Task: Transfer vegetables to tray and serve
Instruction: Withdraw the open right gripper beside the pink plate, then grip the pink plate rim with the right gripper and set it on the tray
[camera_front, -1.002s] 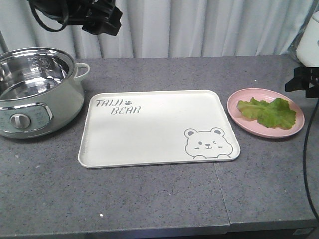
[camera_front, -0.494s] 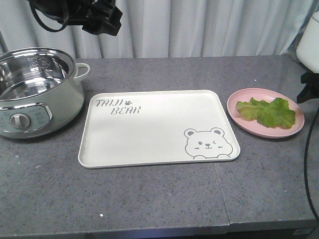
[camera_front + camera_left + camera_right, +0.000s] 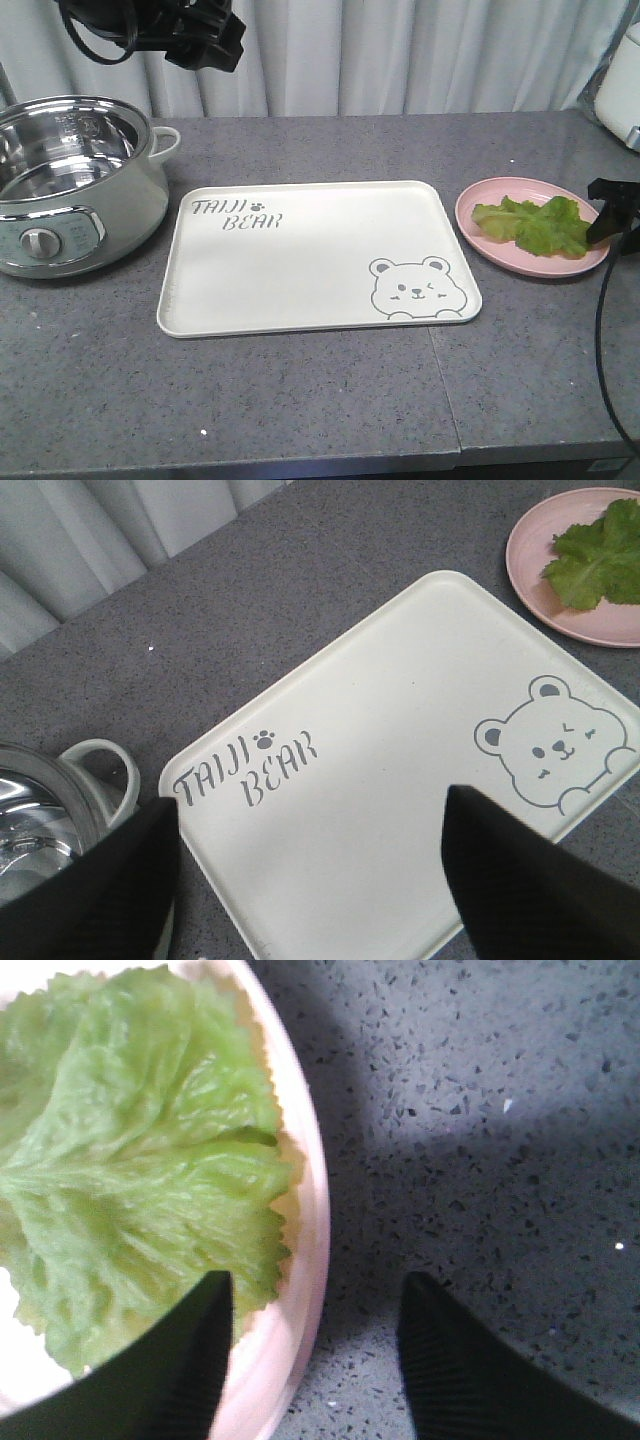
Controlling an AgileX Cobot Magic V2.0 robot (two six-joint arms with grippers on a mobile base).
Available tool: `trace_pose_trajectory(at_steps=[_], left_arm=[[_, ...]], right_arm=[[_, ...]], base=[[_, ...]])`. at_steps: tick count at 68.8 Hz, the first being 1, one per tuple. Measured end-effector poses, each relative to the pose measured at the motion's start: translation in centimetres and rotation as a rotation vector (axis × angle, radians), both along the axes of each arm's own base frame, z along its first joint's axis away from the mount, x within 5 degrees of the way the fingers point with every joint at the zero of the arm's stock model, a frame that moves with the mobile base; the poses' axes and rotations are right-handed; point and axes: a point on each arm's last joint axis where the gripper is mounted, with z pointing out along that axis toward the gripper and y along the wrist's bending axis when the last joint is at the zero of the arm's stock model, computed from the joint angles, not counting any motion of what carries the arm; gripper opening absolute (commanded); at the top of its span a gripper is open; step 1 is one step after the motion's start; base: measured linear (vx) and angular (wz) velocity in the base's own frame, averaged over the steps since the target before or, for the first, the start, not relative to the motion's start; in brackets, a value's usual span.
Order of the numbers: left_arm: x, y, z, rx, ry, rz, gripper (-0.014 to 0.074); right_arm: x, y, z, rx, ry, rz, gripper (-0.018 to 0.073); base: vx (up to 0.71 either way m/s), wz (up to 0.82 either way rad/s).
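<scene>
Right gripper [image 3: 317,1280], jaws apart and empty, has dropped to the plate [image 3: 480,245] rim, lettuce [image 3: 130,1160] just to its left and partly under one finger, tray [image 3: 300,260] further left, so pick looks imminent, nothing transferred yet; left gripper [image 3: 310,798] spread, idle.

Left pincer [image 3: 310,798], fingers [image 3: 90,890] spread, hangs above the tray [image 3: 400,710].

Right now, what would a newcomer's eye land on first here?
The big cream tray with its bear face, mid-counter and bare. To its right, bright green lettuce lies on a pink plate, with the right gripper, fingers apart, at the plate's outer rim. A shiny steel pot stands at the left.
</scene>
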Motion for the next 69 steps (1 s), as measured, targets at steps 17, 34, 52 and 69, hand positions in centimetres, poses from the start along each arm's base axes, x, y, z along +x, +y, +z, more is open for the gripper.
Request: trace_pose_trajectory(at_steps=[17, 34, 52, 69], left_arm=[[0.0, 0.0, 0.0, 0.0, 0.0, 0.0, 0.0534], [0.0, 0.0, 0.0, 0.0, 0.0, 0.0, 0.0534], [0.0, 0.0, 0.0, 0.0, 0.0, 0.0, 0.0534], [0.0, 0.0, 0.0, 0.0, 0.0, 0.0, 0.0534]], right_arm=[[0.0, 0.0, 0.0, 0.005, 0.002, -0.006, -0.0011], [-0.1, -0.1, 0.0, 0.015, 0.001, -0.013, -0.0006], [-0.4, -1.8, 0.6, 0.13, -0.058, -0.091, -0.0006], [0.3, -1.9, 4.1, 0.203, -0.17, -0.061, -0.0002]], base=[[0.0, 0.0], [0.0, 0.0], [0.0, 0.0], [0.0, 0.0]])
